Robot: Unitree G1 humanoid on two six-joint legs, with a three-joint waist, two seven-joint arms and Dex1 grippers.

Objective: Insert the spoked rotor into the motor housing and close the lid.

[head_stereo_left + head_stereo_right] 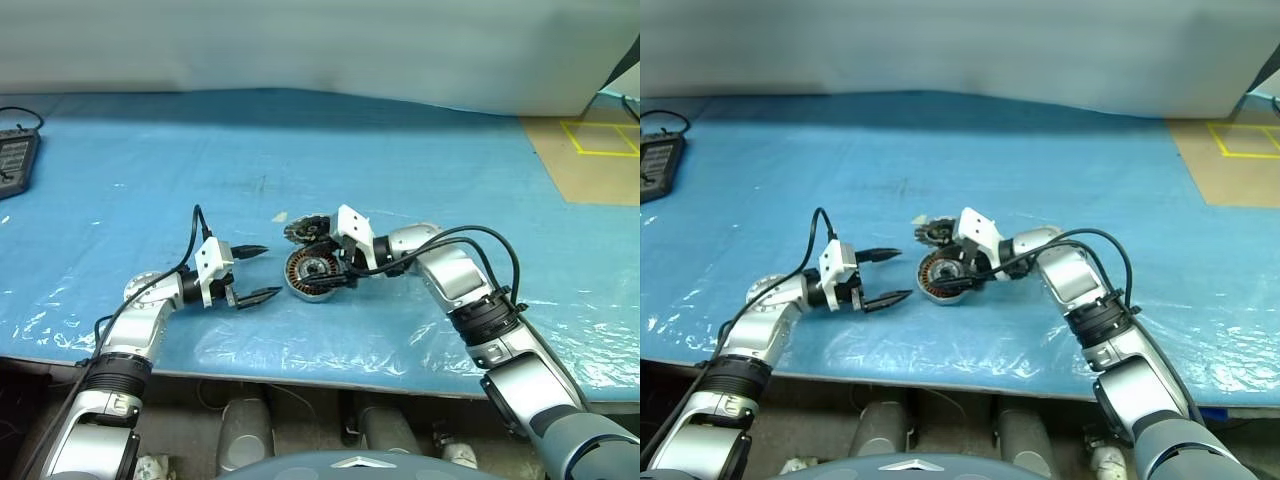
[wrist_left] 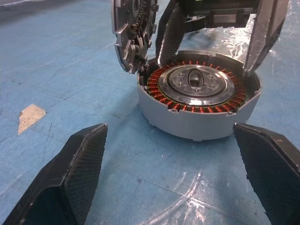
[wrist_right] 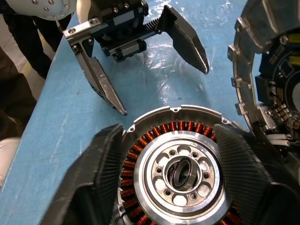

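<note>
- Since the motor housing (image 2: 199,101) is a solid metal drum with copper windings ringing a silver centre, I judge it heavy, rigid and smooth-walled; the outer wall is the place to take it, never the windings, which look easy to scrape.
- It sits on the blue desk (image 1: 400,150) near the front edge, between the two arms, with the right gripper's fingers over its open top, inside the rim, one on each side of the silver centre; whether the pads actually press anything I cannot tell.
- Standing on edge, the lid (image 2: 131,35) leans at the housing's far-left side, toothed face inward; stiff metal, best held by its rim.
- Just left of the housing, the left gripper (image 1: 257,272) hovers with fingers spread wide, holding nothing.
- Whether the spoked rotor is already seated is hard to judge; only a small dark ring (image 3: 182,172) shows in the hub.
- Part of the lid is cut off in both wrist views.
</note>
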